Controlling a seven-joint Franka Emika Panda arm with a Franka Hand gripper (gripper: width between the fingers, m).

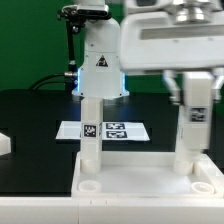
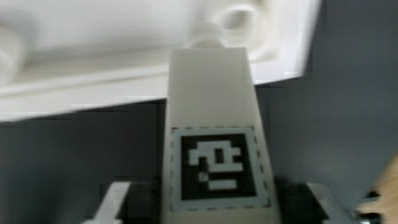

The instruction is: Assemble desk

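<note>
The white desk top [image 1: 140, 178] lies flat at the front of the black table, with round sockets at its near corners. One white leg [image 1: 91, 125] with a tag stands upright at the top's far corner, on the exterior view's left. My gripper [image 1: 193, 110] is shut on a second tagged leg [image 1: 188, 140], held in the air over the top, on the exterior view's right. In the wrist view the held leg [image 2: 217, 120] runs from my gripper [image 2: 217, 205] toward a corner socket [image 2: 240, 25] of the top.
The marker board [image 1: 125, 130] lies flat behind the desk top, between the two legs. The robot's base [image 1: 100, 65] stands behind it. A small white part [image 1: 5, 143] sits at the exterior view's left edge.
</note>
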